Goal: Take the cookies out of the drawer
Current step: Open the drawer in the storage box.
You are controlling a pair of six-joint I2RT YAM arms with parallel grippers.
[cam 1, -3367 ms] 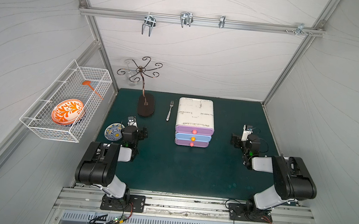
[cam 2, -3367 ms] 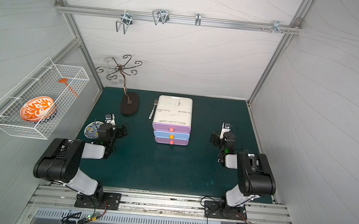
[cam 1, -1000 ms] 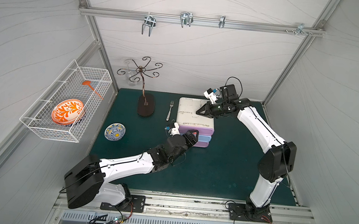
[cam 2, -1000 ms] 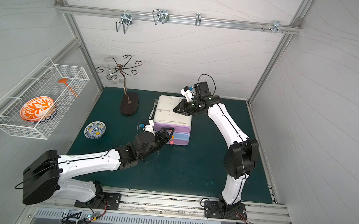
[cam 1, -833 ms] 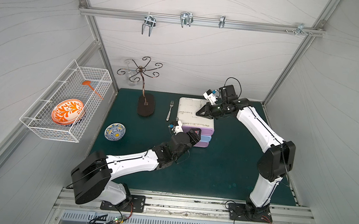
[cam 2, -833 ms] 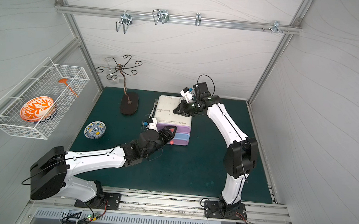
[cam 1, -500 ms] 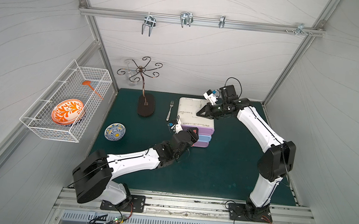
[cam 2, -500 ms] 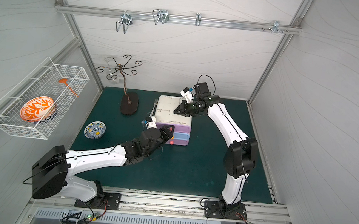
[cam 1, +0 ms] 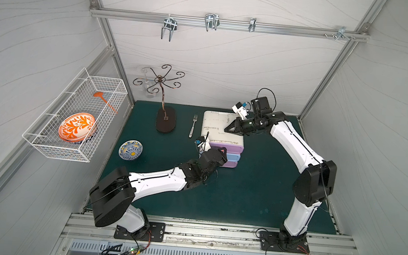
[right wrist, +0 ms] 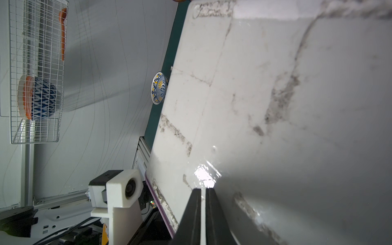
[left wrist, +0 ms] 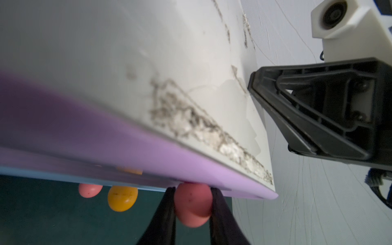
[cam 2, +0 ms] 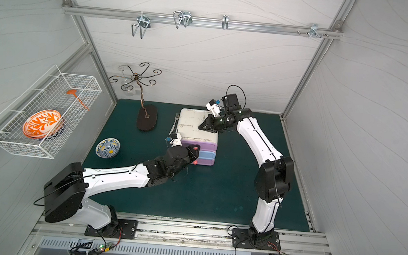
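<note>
A small drawer unit with a scuffed white top [cam 1: 216, 129] [cam 2: 192, 127] stands at the back of the green mat. It has three closed drawers, with a purple top drawer [cam 1: 230, 145] [left wrist: 106, 137]. My left gripper [cam 1: 222, 151] [cam 2: 195, 149] [left wrist: 192, 191] is shut on that drawer's pink knob [left wrist: 192, 205]. My right gripper [cam 1: 226, 130] [cam 2: 200, 127] [right wrist: 203, 189] is shut, with its tip resting on the white top [right wrist: 275, 106]. The cookies are hidden.
The lower drawers carry an orange knob [left wrist: 122, 198] and a pink knob [left wrist: 90, 189]. A fork [cam 1: 193, 125] lies left of the unit, beside a dark stand with curled hooks [cam 1: 165, 119]. A blue-yellow bowl [cam 1: 130, 150] sits near the wall. A wire basket [cam 1: 76, 118] hangs there.
My left gripper has reached up to the top drawer's pink knob and its jaws have closed on it. The right gripper has stayed on the unit's top.
</note>
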